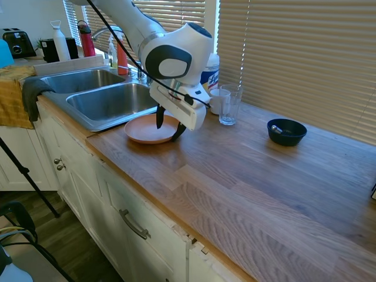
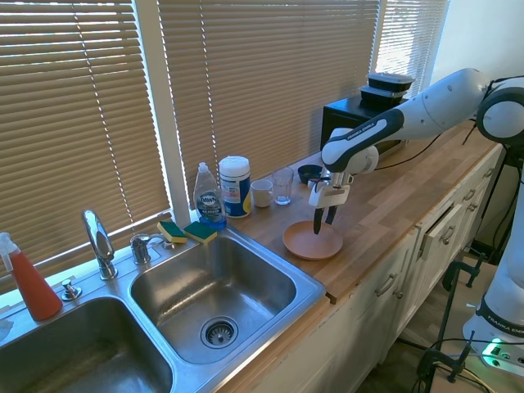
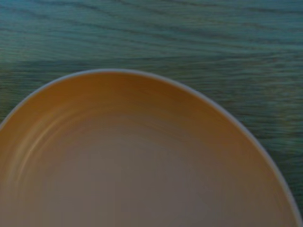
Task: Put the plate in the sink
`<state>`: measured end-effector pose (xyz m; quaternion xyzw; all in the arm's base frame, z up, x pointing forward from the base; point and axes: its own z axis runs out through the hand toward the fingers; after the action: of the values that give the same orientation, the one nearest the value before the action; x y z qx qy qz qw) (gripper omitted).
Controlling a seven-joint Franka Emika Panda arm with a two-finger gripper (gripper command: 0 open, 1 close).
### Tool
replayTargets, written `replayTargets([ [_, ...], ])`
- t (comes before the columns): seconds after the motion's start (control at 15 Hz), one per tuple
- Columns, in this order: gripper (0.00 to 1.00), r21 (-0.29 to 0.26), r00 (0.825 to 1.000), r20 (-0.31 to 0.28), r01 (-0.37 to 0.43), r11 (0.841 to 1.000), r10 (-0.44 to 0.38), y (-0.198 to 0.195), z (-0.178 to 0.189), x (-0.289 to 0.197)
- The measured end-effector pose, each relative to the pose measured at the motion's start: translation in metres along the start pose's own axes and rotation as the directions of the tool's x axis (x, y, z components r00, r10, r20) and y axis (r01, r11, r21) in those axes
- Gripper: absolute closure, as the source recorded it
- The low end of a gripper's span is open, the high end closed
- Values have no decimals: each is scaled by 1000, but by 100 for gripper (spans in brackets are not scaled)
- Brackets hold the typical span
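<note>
in the first exterior view we see the plate (image 1: 148,130) lying flat on the desk (image 1: 247,170), just beside the corner of the sink (image 1: 111,103). the gripper (image 1: 167,124) hangs over the plate's right side with its fingers (image 1: 160,117) spread: one points down inside the plate, the other sits at the rim, so they seem to straddle the edge without pinching it yet.

in the second exterior view the plate (image 2: 313,241) sits near the desk's front edge, and the sink's nearer basin (image 2: 214,288) lies just to its side. the gripper (image 2: 322,220) stands upright over the plate's back rim.

in the wrist view the plate (image 3: 137,161) fills most of the frame, its rim curving against the wood grain. we judge the rim must pass between the fingers before closing.
</note>
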<state>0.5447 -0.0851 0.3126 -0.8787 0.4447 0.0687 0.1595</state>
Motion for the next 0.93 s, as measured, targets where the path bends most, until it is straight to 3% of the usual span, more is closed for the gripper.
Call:
replayTargets([
  [0.93,100,44,997,55,47,998,-50,7,4,12],
])
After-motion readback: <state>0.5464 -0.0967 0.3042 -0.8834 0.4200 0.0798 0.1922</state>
